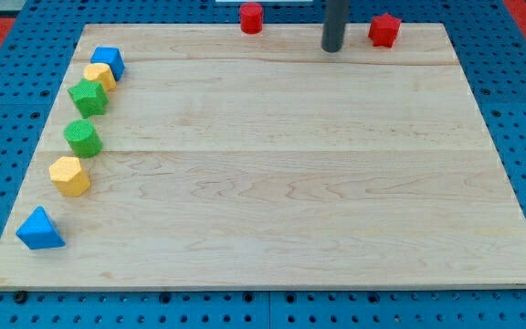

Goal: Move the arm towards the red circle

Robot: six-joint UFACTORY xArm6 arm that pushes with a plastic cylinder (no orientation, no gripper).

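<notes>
Red circle (251, 17) sits at the worktop's (281, 164) top edge, left of centre, and my tip (332, 48) stands just to its right, well apart from it, with the red star (383, 30) on the tip's other side. It's the approach step: the next move calls for a short slide toward the view's left and slightly up, stopping beside the circle. No jaws here, just a bare rod.

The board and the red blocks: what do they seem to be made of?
The board looks like pale wood, matt, with visible grain and plank seams. The red circle and red star look like moulded or printed plastic, uniformly coloured; which, I cannot tell.
</notes>
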